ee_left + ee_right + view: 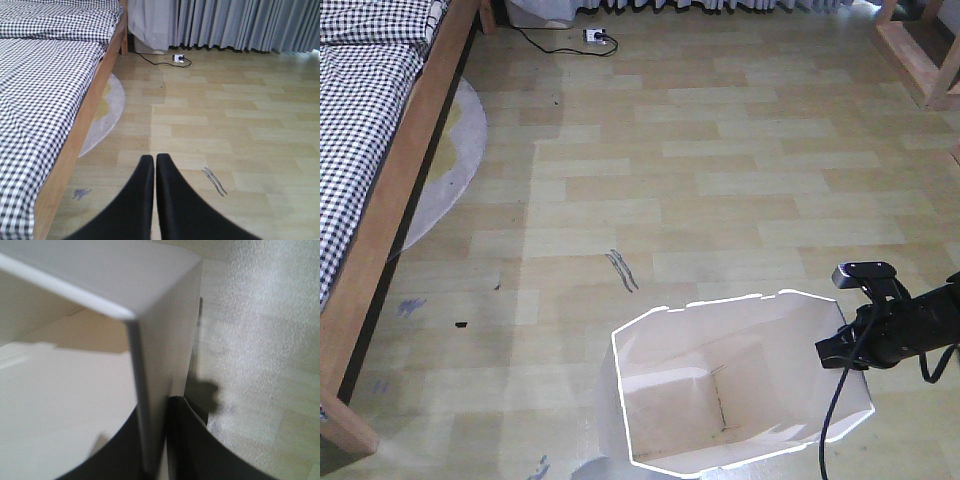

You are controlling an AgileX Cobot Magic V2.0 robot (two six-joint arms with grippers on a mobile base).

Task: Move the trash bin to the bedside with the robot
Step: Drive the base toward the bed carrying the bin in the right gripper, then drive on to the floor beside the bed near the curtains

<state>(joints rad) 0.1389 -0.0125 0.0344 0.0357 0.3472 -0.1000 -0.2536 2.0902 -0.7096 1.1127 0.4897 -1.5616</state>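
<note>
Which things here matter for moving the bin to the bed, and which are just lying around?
For the job: bin; right gripper, clamped on the bin's rim; bed.

Lying about: rug; power strip; curtains; left gripper, shut and empty.

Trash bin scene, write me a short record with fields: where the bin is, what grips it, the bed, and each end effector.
bin: white trash bin, held tilted off the floor, nothing seen inside
bin and bed: apart; bed at the left of the front view
right end effector: shut on the bin's wall, one finger inside, one outside
left end effector: shut, empty
also: rug partly under the bed; power strip by the curtains
</note>
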